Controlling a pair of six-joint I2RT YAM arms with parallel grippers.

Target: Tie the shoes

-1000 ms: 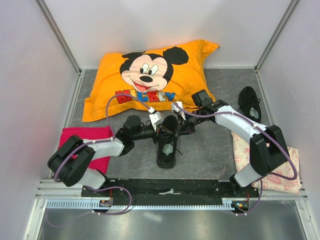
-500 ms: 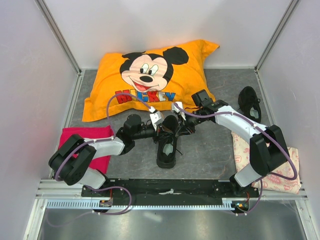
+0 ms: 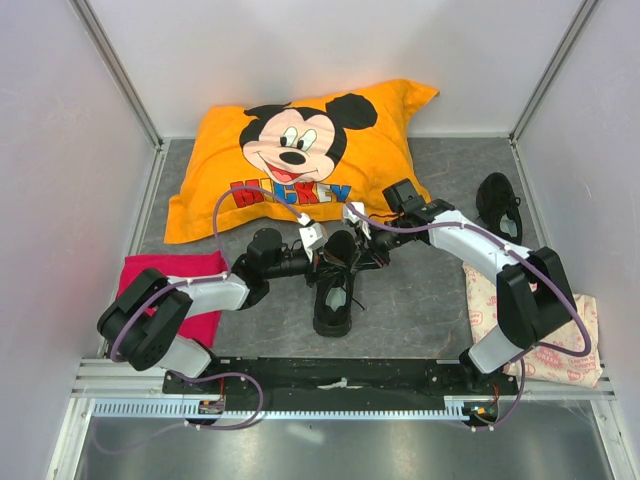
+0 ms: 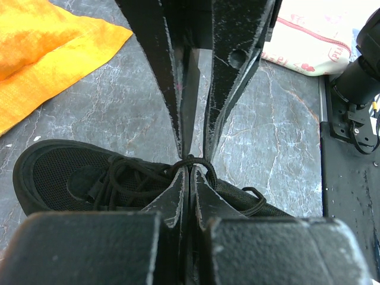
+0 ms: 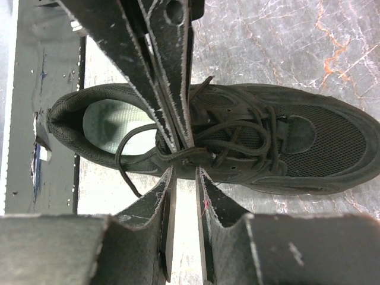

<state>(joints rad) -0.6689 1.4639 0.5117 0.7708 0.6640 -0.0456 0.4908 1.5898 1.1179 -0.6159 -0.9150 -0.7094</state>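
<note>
One black shoe [image 3: 333,300] lies mid-table, toe towards the back, its pale insole showing in the right wrist view [image 5: 107,119]. The other shoe [image 3: 498,205] sits at the far right. My left gripper [image 3: 328,258] [image 4: 190,169] is over the laced part, shut, with a thin black lace [image 4: 205,163] looped tight round its tips. My right gripper [image 3: 358,245] [image 5: 185,170] meets it tip to tip from the other side, jaws a little apart and open, nothing showing between them, its tips at the shoe's eyelet edge. A slack lace loop [image 5: 122,151] hangs over the shoe's opening.
An orange Mickey pillow [image 3: 300,150] fills the back, close behind both grippers. A red cloth [image 3: 170,275] lies at the left under the left arm, and a pink-printed cloth [image 3: 570,340] at the right. Walls close in three sides; the black base rail [image 3: 330,380] runs along the front.
The right arm's elbow has shifted slightly left. Both grippers stay tip to tip over the shoe, and the shoe has not moved.
</note>
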